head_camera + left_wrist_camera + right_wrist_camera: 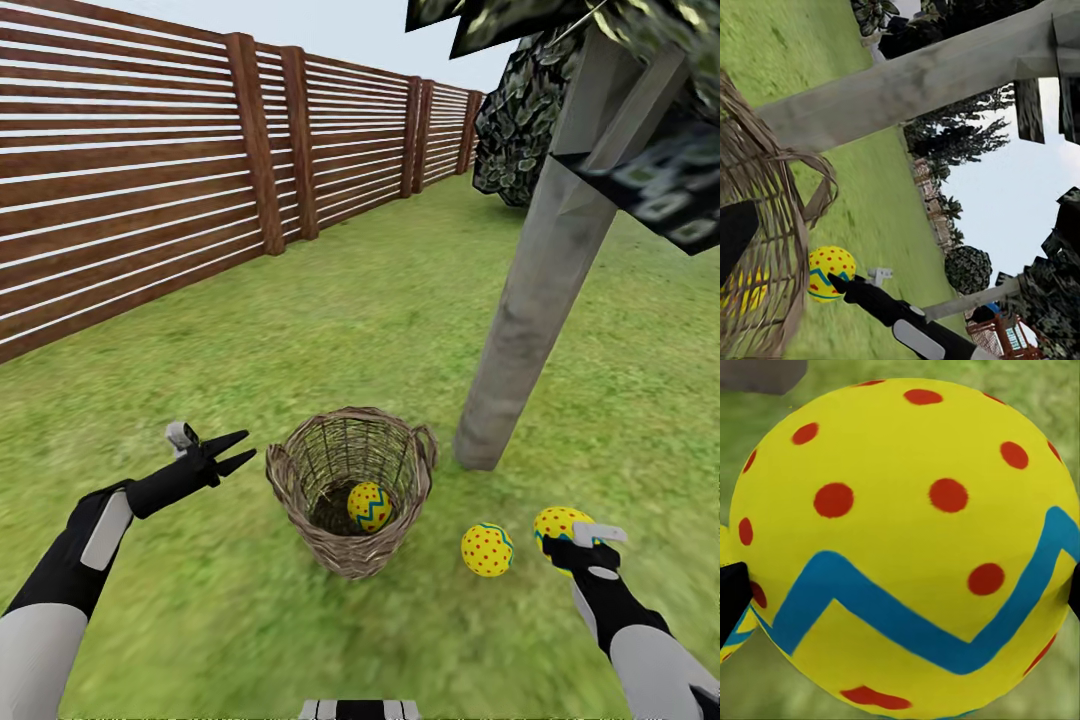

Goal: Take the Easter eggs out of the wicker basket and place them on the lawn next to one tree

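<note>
Left gripper (pixel 240 452): fingers spread apart, nothing between them; positioned above the lawn (pixel 400 320), just beside the wicker basket (pixel 352 490) on its left, not touching it.

Right gripper (pixel 556 540): fingers closed against both sides of one Easter egg (pixel 556 522); held low over the grass, right of the basket. In the right wrist view, same held egg (pixel 904 547) close up, with dark fingertips (pixel 731 600) at its two flanks and grass behind.

Second egg (pixel 487 549): resting on the lawn between the basket and the held egg, near the foot of the tree trunk (pixel 540 290), apart from both.

Third egg (pixel 369 506): inside the basket, at the bottom, seen through the open rim.

Basket: upright on the grass, just left of the trunk base, small loop handle at the rim on the trunk side.

Left wrist view: woven basket wall (pixel 765 225) close by, held egg (pixel 831 273) beyond it at the tip of the right arm, pale trunk (pixel 915 82) across the frame.

Wooden slat fence (pixel 150 190): along the left edge of the garden, well apart from the basket.
</note>
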